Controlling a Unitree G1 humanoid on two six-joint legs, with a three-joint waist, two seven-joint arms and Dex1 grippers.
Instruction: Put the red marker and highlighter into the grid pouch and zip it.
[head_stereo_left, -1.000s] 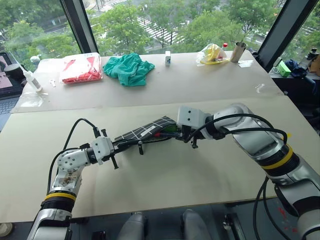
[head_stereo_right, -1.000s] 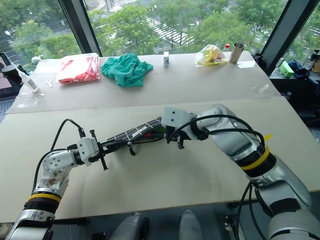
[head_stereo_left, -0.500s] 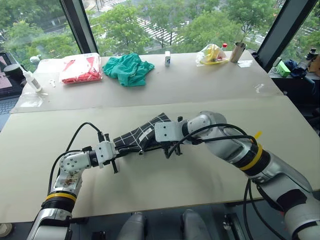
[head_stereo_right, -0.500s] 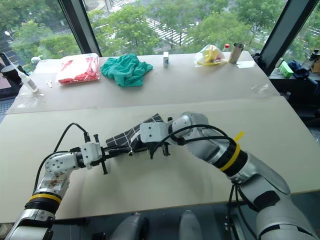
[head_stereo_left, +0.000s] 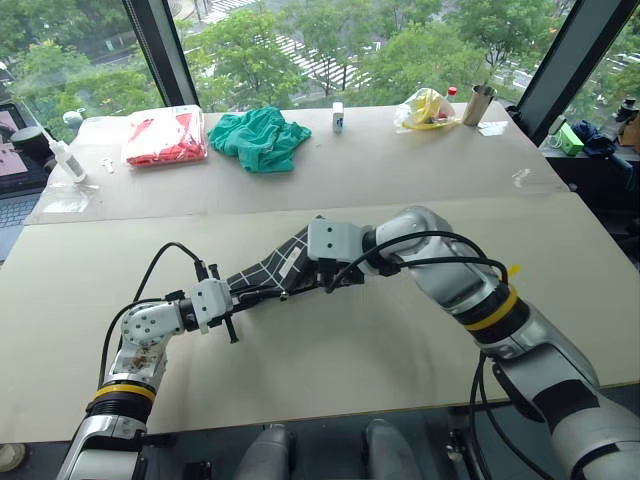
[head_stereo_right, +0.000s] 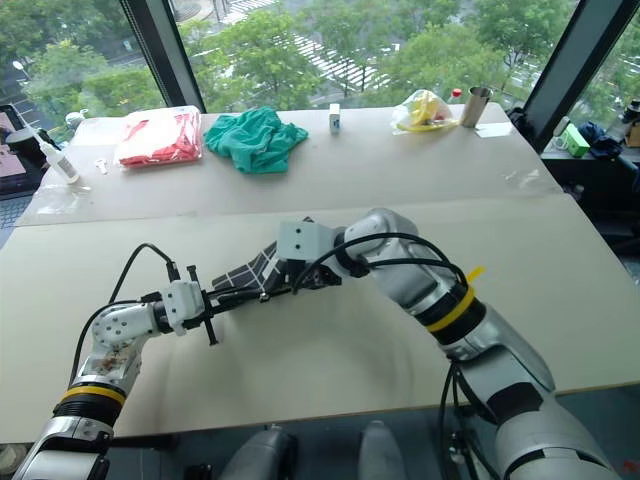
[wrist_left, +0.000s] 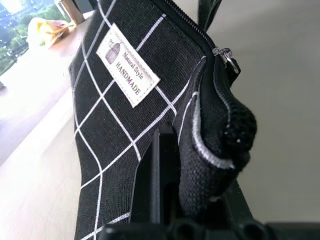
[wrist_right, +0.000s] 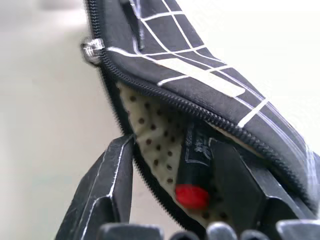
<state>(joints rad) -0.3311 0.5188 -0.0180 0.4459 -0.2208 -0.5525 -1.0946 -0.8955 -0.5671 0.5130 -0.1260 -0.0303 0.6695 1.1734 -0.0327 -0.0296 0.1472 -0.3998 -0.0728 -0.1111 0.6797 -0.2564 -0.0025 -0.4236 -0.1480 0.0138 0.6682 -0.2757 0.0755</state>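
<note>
The grid pouch (head_stereo_left: 285, 262) hangs just above the table's middle, black with white lines and a white label (wrist_left: 127, 65). My left gripper (head_stereo_left: 243, 295) is shut on its near end. The pouch's mouth gapes, showing a dotted cream lining (wrist_right: 150, 135), and the zipper pull (wrist_right: 92, 48) sits at the far end of the opening. The red marker (wrist_right: 192, 192) lies inside the mouth with its red end toward me. My right gripper (wrist_right: 170, 145) is open at the mouth, its fingers (wrist_right: 107, 185) on either side of the marker's end. The highlighter is hidden.
Along the far table stand a red-and-white plastic bag (head_stereo_left: 163, 138), a green cloth (head_stereo_left: 262, 138), a small white box (head_stereo_left: 338, 117), a yellow bag (head_stereo_left: 425, 107) and a metal cup (head_stereo_left: 478, 103). A white bottle (head_stereo_left: 64, 160) stands at the far left.
My right gripper has slid left to the pouch's mouth and opened, letting go of the red marker inside. The pouch is bunched up more steeply. The left gripper has kept its hold.
</note>
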